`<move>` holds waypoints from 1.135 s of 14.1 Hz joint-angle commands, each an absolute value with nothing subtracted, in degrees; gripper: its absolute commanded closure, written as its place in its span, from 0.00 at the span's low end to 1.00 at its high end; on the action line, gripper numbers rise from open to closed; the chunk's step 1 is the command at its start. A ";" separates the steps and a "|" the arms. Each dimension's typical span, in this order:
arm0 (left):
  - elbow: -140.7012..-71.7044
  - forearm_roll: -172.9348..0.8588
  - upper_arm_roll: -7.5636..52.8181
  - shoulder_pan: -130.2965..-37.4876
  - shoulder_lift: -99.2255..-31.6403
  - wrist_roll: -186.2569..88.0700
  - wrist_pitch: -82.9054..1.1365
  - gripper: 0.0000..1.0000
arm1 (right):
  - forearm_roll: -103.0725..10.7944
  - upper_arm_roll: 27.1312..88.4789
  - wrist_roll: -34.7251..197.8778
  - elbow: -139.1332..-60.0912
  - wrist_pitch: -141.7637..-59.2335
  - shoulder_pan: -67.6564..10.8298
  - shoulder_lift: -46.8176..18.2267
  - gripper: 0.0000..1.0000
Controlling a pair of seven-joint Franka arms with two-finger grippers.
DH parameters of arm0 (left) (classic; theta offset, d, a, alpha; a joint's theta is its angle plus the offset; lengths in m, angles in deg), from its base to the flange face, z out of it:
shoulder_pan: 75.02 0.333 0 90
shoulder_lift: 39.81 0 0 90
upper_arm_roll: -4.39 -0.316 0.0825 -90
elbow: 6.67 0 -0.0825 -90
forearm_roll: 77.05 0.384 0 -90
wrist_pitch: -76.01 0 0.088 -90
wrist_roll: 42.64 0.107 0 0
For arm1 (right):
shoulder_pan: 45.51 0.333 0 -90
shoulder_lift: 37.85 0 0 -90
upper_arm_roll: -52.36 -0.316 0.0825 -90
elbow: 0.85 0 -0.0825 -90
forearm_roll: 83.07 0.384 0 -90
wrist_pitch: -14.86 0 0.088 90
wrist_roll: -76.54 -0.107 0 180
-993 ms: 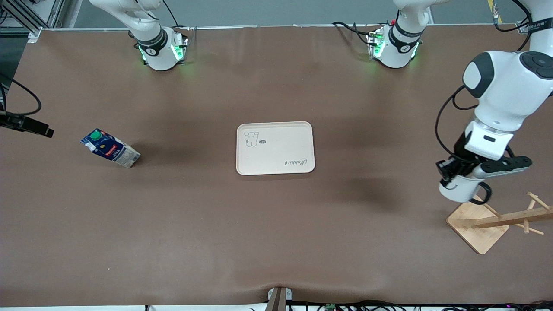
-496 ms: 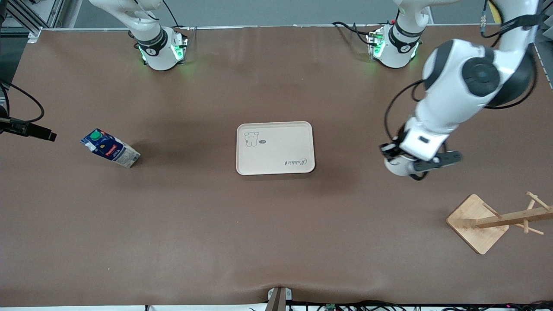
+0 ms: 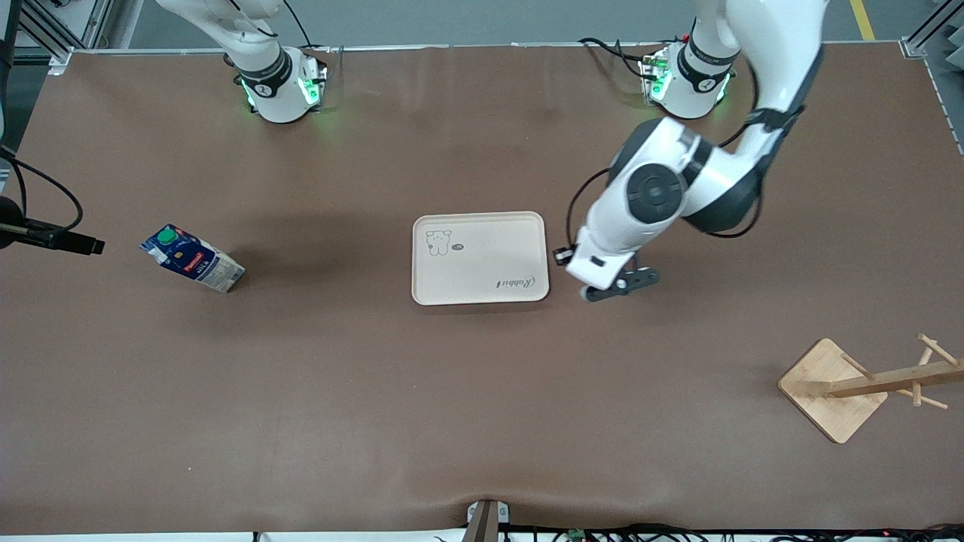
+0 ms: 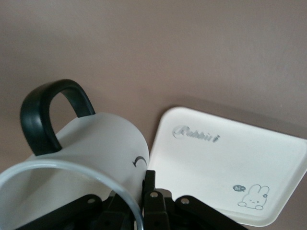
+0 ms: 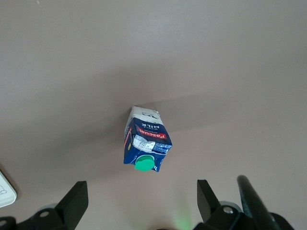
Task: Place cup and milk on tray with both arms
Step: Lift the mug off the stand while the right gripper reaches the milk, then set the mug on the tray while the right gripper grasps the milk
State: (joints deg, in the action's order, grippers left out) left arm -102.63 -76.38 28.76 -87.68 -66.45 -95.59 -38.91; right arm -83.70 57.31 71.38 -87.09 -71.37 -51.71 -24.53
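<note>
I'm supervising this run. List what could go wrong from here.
1. The left end effector grips the white black-handled mug by its rim, tilted; it might slip or land crooked on the cream rectangular tray.
2. The dark blue green-capped milk carton stands alone under the open right end effector; a misaligned grasp might topple it.

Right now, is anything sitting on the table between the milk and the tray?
No. In the front view, only bare brown table lies between the milk and the tray.
</note>
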 commanded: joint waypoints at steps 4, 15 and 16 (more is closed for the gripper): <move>-98.34 -77.84 28.56 -95.04 -75.13 -98.63 -37.45 1.00 | -82.90 56.75 70.48 -96.72 -79.78 -53.42 -25.63 0.00; -95.43 -77.05 27.86 -101.56 -83.32 -102.23 -44.04 1.00 | -79.38 56.66 70.39 -117.29 -92.54 -55.44 -32.22 0.00; -95.52 -76.96 27.77 -101.56 -83.58 -102.32 -44.04 1.00 | -77.82 56.75 70.31 -118.27 -92.98 -55.70 -32.31 0.00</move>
